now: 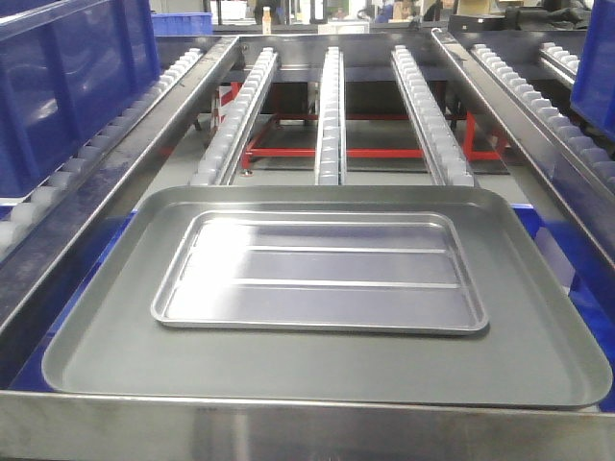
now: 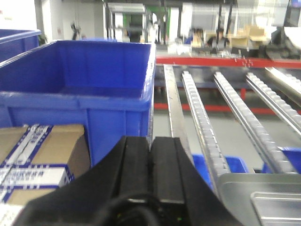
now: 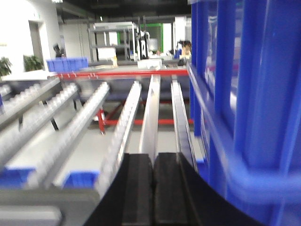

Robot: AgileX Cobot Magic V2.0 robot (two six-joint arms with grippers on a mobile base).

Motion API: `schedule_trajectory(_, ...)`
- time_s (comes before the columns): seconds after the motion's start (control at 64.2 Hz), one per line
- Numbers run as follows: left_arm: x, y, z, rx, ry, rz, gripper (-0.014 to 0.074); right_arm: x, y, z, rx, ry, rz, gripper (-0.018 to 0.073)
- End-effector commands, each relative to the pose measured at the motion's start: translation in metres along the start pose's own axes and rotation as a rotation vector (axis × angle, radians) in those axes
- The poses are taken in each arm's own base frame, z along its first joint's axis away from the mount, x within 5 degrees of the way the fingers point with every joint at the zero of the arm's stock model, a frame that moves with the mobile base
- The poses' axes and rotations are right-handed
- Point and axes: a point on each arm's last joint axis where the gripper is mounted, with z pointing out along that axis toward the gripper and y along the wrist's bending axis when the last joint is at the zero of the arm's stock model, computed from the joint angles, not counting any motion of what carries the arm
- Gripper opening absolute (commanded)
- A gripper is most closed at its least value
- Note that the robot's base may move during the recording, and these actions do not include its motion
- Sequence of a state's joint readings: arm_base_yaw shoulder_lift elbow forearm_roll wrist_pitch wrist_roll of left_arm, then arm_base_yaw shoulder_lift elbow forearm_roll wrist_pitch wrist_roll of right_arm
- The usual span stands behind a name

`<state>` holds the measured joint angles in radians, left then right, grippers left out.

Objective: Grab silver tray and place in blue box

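Note:
The silver tray [image 1: 322, 271], shiny with two long ribs, lies flat inside a larger dull grey tray [image 1: 96, 355] in the front view. Its corner also shows in the left wrist view [image 2: 277, 207]. A large deep blue box [image 1: 67, 77] stands on the left roller lane; the left wrist view shows it open and empty [image 2: 80, 80]. My left gripper [image 2: 151, 141] is shut and empty, left of the trays and near that box. My right gripper [image 3: 153, 157] is shut and empty, beside another ribbed blue box [image 3: 244, 94]. Neither gripper shows in the front view.
Roller rails [image 1: 330, 106] run away behind the trays over a red frame [image 1: 288, 152]. Blue plastic [image 1: 567, 259] shows under the grey tray's sides. A cardboard box [image 2: 42, 155] sits in front of the left blue box. A steel bar [image 1: 288, 427] crosses the front edge.

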<state>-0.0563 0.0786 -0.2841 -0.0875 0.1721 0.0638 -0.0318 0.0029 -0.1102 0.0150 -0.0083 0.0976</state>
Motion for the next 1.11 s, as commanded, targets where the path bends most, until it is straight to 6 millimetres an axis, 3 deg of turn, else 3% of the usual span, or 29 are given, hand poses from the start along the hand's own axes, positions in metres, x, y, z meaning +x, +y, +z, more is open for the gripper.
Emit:
schedule_trajectory(0.0, -0.033, -0.001, 0.010, 0.005, 0.004, -0.008, -0.0034, -0.031, 0.004, 0.005, -0.018, -0.050, 0.013, 0.0077)
schedule_trajectory(0.125, -0.052, -0.003, 0.037, 0.029, 0.104, -0.012, 0.0175, -0.042, 0.008, 0.025, -0.051, 0.042, 0.021, 0.0225)
schedule_trajectory(0.202, -0.053, -0.007, 0.058, 0.065, 0.194, -0.013, 0.0331, -0.046, 0.013, 0.039, -0.088, 0.095, 0.027, 0.0344)
schedule_trajectory(0.249, -0.050, -0.012, 0.073, 0.103, 0.256, -0.012, 0.0368, -0.050, 0.018, 0.049, -0.129, 0.134, 0.032, 0.0400)
schedule_trajectory(0.342, -0.049, -0.030, 0.093, 0.224, 0.344, -0.006, 0.0368, -0.053, 0.032, 0.070, -0.212, 0.242, 0.033, 0.0453)
schedule_trajectory(0.451, -0.048, -0.066, 0.117, 0.406, 0.498, 0.030, 0.0368, -0.052, 0.058, 0.095, -0.337, 0.424, 0.008, 0.0459)
schedule_trajectory(0.576, -0.042, -0.115, 0.142, 0.574, 0.612, 0.068, 0.0368, -0.041, 0.093, 0.122, -0.450, 0.615, -0.038, 0.0459)
schedule_trajectory(0.7, -0.037, -0.149, 0.169, 0.624, 0.702, 0.018, 0.0368, -0.026, 0.116, 0.150, -0.461, 0.771, -0.073, 0.0459)
schedule_trajectory(0.918, -0.016, -0.164, 0.225, 0.503, 0.901, -0.080, 0.0367, -0.006, 0.131, 0.196, -0.314, 1.097, -0.045, 0.0457)
schedule_trajectory(1.089, 0.013, -0.170, 0.253, 0.370, 1.035, -0.056, 0.0367, 0.018, 0.138, 0.226, -0.169, 1.237, -0.048, 0.0456)
